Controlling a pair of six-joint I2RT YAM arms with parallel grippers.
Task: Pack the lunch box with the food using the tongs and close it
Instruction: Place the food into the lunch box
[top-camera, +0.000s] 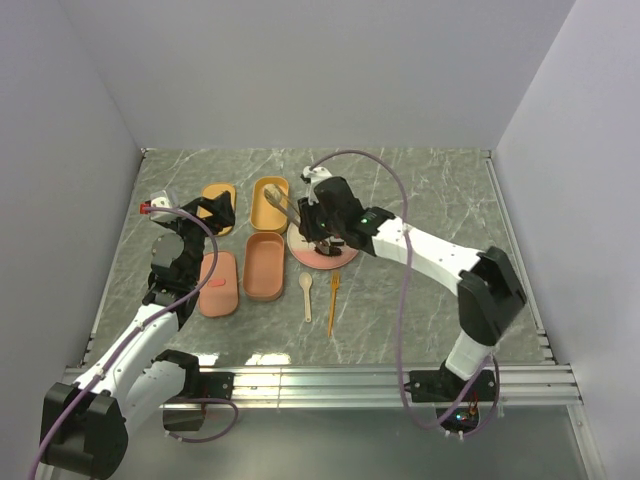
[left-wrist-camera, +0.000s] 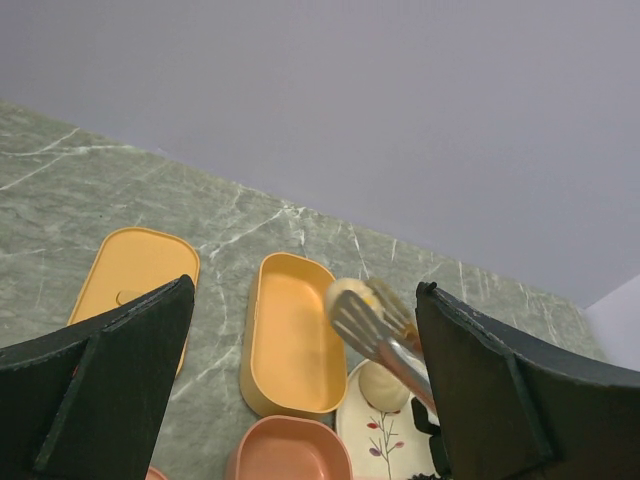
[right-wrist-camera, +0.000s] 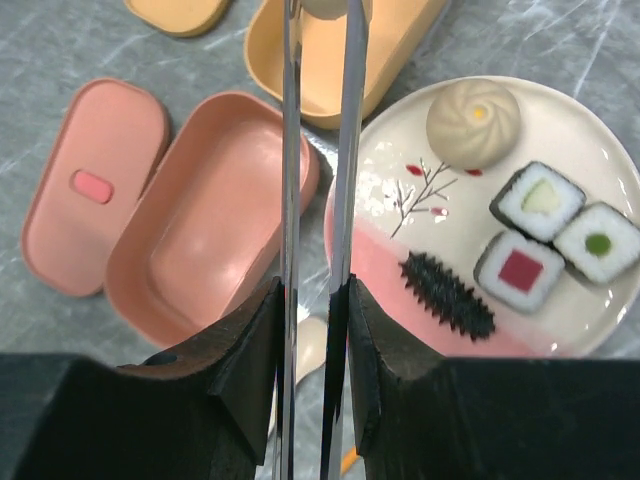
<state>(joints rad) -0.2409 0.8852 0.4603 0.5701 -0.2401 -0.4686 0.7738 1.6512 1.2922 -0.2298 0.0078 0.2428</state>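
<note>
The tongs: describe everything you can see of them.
The tongs are two long, slender arms of shiny grey metal that run nearly parallel with a narrow gap between them. The right gripper clamps them from both sides, pressing the arms together. Their flattened tips pinch a round beige ball, held in the air by the rim of the orange tray. Their joined end is out of sight behind the gripper.

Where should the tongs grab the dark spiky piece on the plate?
Across its narrow middle, from above, one tongs arm on each long side. The spiky piece lies flat on the plate, long and thin; one end sits near the red-centred roll, so stay mid-length.
</note>
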